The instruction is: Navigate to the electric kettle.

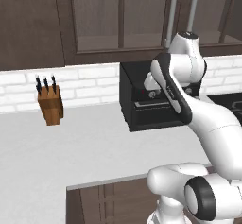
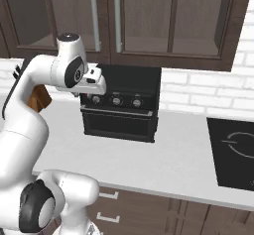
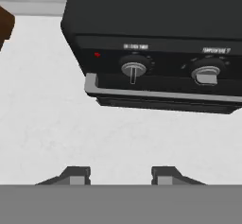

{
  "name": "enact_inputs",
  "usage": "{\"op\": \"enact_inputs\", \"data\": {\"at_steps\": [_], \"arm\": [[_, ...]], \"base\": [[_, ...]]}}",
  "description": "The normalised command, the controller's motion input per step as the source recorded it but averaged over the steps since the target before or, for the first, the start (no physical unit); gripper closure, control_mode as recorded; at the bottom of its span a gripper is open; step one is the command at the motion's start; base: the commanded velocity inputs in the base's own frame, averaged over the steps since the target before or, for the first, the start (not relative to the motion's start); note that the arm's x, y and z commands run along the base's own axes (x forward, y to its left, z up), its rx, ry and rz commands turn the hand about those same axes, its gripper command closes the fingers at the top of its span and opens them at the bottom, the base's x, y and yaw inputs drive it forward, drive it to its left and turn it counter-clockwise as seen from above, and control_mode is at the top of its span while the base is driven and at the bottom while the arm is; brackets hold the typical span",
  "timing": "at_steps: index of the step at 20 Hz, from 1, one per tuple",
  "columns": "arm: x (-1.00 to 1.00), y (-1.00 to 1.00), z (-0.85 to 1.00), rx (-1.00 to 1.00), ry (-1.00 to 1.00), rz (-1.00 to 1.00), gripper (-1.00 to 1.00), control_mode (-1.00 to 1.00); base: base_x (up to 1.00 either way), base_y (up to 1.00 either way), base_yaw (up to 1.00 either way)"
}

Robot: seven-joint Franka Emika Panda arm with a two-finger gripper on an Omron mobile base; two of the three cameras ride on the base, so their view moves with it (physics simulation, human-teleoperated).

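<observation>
Kettle-bound claw (image 3: 121, 175) parted, facing apparent oven (image 3: 156, 24)

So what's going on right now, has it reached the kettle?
Hand open, empty, hovering above white counter. Facing black boxy toaster oven; wooden knife block to its left. Electric kettle not sighted.

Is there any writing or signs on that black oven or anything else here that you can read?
Small white label above the left knob of the toaster oven: too blurred to read.
Small white label above the right knob: too blurred to read.
Stovetop: a white circular burner marking, no words.
Knife block: no text.
</observation>
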Motion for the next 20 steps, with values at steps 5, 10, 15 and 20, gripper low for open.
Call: {"op": "enact_inputs", "data": {"at_steps": [5, 10, 15, 20], "arm": [[-0.55, 0.00, 0.00, 0.00, -0.01, 0.00, -1.00, -1.00], [-0.62, 0.00, 0.31, 0.00, -0.14, 0.00, -1.00, -1.00], [-0.22, -0.01, 0.41, 0.00, -0.09, 0.00, -1.00, -1.00], [0.00, -0.01, 0.01, 0.00, 0.00, 0.00, -1.00, -1.00]], "base": [[0.00, 0.00, 0.00], [0.00, 0.00, 0.00], [0.00, 0.00, 0.00], [0.00, 0.00, 0.00]]}}
